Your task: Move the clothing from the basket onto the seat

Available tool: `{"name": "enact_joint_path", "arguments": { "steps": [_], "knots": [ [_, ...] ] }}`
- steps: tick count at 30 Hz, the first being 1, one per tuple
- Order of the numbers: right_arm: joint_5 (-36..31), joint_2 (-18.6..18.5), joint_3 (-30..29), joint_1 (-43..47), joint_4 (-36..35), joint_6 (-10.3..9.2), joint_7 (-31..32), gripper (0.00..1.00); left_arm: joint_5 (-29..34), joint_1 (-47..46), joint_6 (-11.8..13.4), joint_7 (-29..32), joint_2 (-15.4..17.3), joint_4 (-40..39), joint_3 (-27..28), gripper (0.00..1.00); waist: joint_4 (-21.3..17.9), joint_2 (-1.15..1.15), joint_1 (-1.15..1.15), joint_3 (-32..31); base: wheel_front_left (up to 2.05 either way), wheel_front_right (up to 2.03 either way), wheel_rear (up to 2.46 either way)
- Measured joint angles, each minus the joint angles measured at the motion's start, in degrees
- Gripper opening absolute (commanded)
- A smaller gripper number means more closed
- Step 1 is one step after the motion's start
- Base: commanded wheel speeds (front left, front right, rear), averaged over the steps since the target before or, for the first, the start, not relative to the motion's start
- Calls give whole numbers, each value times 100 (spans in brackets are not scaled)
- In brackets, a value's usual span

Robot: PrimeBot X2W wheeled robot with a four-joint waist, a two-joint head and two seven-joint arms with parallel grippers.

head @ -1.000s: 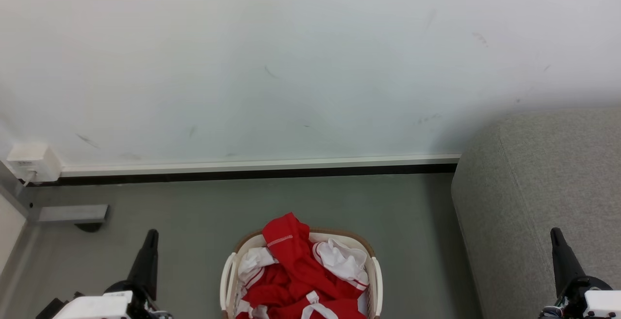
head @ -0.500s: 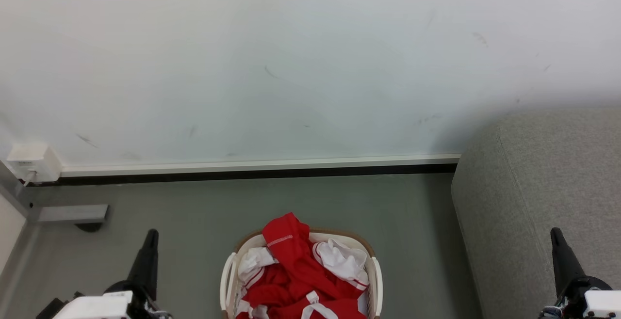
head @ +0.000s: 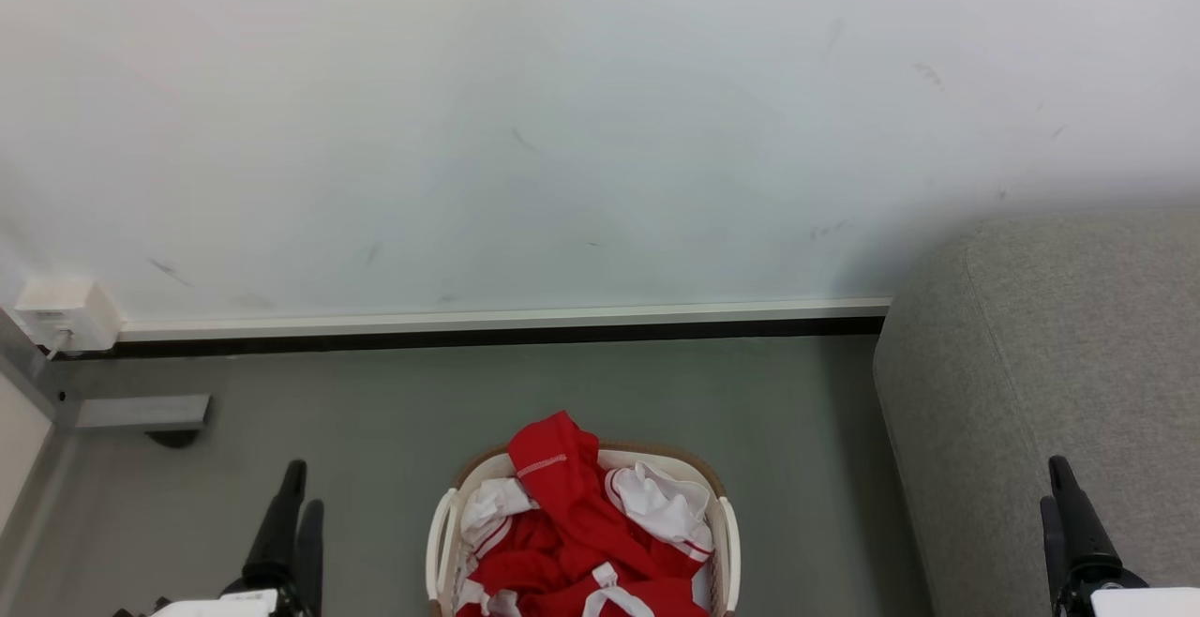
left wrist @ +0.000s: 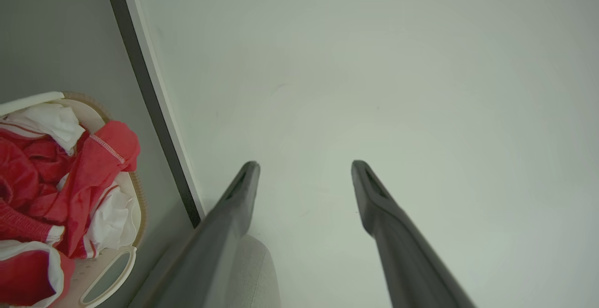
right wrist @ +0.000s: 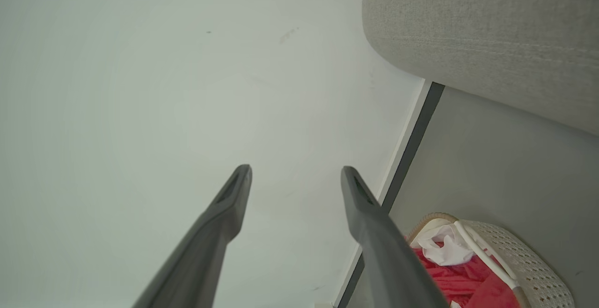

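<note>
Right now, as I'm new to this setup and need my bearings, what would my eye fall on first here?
The bright red clothing with white trim, heaped in the cream basket at the bottom middle of the head view, stands out. To its right rises the light grey seat, with no clothes on the part that shows. The left gripper and right gripper stand open and empty at the lower corners.

Red clothing [head: 581, 542] heaped in basket [head: 727, 542]
</note>
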Motion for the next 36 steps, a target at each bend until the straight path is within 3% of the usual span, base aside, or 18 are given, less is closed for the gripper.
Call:
{"name": "enact_joint_path", "arguments": {
  "steps": [11, 27, 36],
  "knots": [
    [-1357, -3, 133, 53, -224, 0, -274, 100, 857, 68, -1, -269, 2, -87, -2, 100, 16, 0, 0, 9, 0, 0, 0],
    [-3786, -15, 483, 78, -526, 0, -623, 100, 2866, 200, 121, -620, 11, -406, -27, 100, 34, 0, 0, 29, 0, 0, 0],
    [-4698, -20, 594, 111, -517, 0, -799, 100, 3924, 285, 190, -803, 16, -584, -104, 100, 55, 0, 0, 27, 0, 0, 0]
  ]
}}
